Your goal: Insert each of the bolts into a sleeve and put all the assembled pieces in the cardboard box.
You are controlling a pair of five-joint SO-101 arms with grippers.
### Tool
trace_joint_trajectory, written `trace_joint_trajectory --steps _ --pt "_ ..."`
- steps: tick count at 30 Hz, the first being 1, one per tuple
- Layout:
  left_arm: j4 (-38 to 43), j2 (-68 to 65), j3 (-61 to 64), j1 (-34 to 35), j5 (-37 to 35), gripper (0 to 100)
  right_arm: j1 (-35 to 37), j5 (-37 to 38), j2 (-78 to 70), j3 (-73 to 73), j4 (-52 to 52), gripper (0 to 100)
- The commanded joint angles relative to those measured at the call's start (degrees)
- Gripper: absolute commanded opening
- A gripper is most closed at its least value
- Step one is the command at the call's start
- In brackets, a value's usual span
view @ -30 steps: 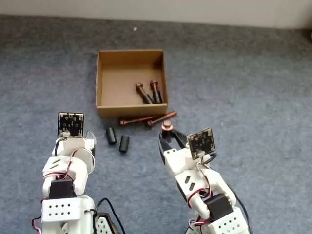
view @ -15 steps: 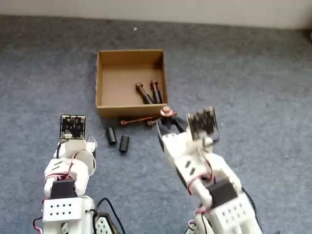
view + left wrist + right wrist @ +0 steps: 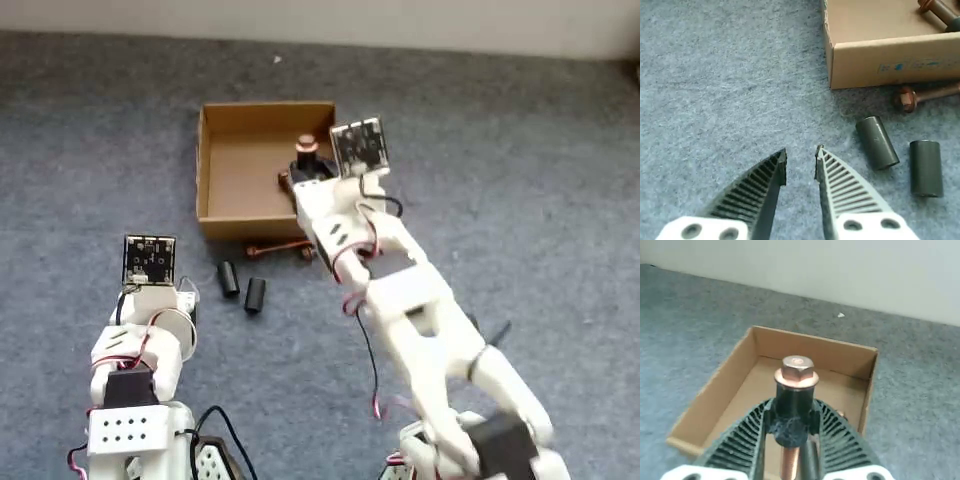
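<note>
Right wrist view: right jaws grip sleeved bolt [image 3: 794, 407] above box [image 3: 715, 390]. Left wrist view: left jaws parted; box print [image 3: 912, 66] illegible.

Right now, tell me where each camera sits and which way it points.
High view: fixed overhead, looking down; left arm near, right arm over the box.
Left wrist view: on the left arm, looking down past the open left pincer at two sleeves.
Right wrist view: on the right arm, looking past the right pincer, shut on a sleeved bolt, into the box.
Shared: all three show the box.
</note>
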State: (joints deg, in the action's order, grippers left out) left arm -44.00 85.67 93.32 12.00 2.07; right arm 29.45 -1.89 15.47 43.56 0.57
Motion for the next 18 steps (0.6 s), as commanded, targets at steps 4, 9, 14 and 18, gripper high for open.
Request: trace_joint_trajectory --steps 4,9,14,18 --pt "0.26 0.31 0.22 0.13 0.88 12 -4.53 0.0 -15.34 -12.7 5.58 0.8" --pt "0.26 0.31 0.22 0.13 5.54 11 -5.41 0.0 -21.76 -14.9 5.49 1.3" --pt "0.26 0.31 0.22 0.13 5.54 11 -5.14 3.08 -21.76 -15.69 -3.47 10.8" --pt "0.26 0.31 0.22 0.13 5.45 11 -5.05 3.08 -19.21 -20.79 -16.75 12.7"
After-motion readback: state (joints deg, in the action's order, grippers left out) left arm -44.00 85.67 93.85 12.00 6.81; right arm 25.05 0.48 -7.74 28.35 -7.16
